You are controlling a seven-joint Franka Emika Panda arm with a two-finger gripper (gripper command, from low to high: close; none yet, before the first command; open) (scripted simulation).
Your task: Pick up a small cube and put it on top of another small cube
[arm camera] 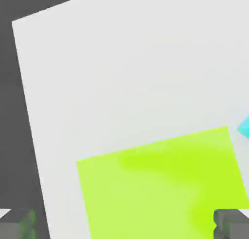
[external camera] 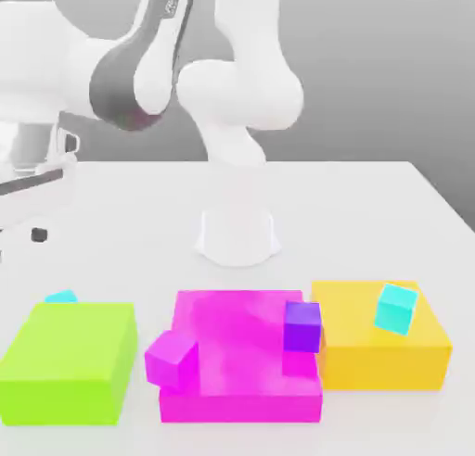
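A: Starting with the exterior view, what is seen on the bench [external camera: 371, 195]?

B: Three flat blocks are lined up along its near edge: a lime green block [external camera: 65, 361] at the exterior view's left, a magenta block [external camera: 237, 357] in the middle and an orange block [external camera: 380, 348] at the right. A purple cube [external camera: 302, 326] is seen resting on the magenta block's right part, and a magenta cube [external camera: 171, 360] is tilted against its left edge. A cyan cube [external camera: 397, 309] sits tilted on the orange block. A second cyan cube [external camera: 61, 297] is partly hidden just behind the green block. The arm's white base [external camera: 237, 234] stands behind the blocks.

A: And the hand view?

B: The lime green block [arm camera: 160, 184] is seen from above, with a corner of the cyan cube [arm camera: 244, 127] just beside it. The gripper [arm camera: 129, 226] is held spread wide above them, its fingertips [arm camera: 232, 224] well apart; nothing is gripped.
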